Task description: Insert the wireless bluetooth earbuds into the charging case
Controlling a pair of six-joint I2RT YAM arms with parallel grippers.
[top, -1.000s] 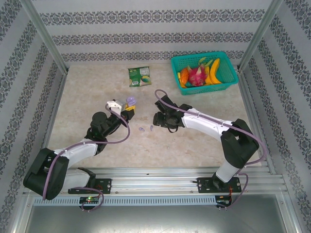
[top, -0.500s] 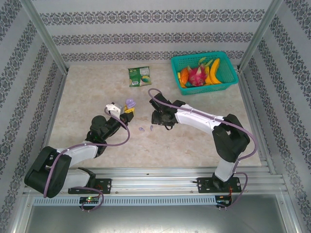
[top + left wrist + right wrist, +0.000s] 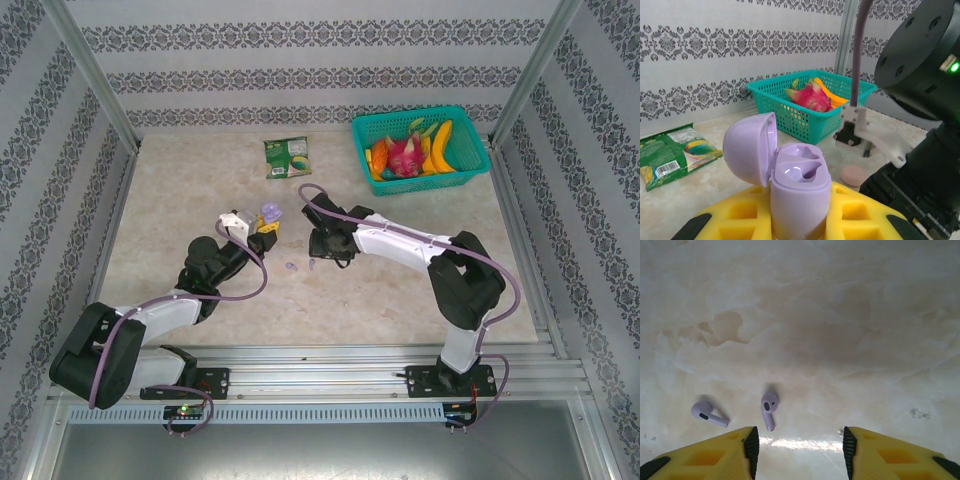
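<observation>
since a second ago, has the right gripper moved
Yes. In the top view the right gripper has shifted left, closer to the two lavender earbuds, which lie where they were.

On the pale table [image 3: 400, 290]: green snack packet [image 3: 288, 157] at the far edge, teal basket [image 3: 440, 174] in the far-right corner, two lavender earbuds [image 3: 768, 409] near the middle.
</observation>
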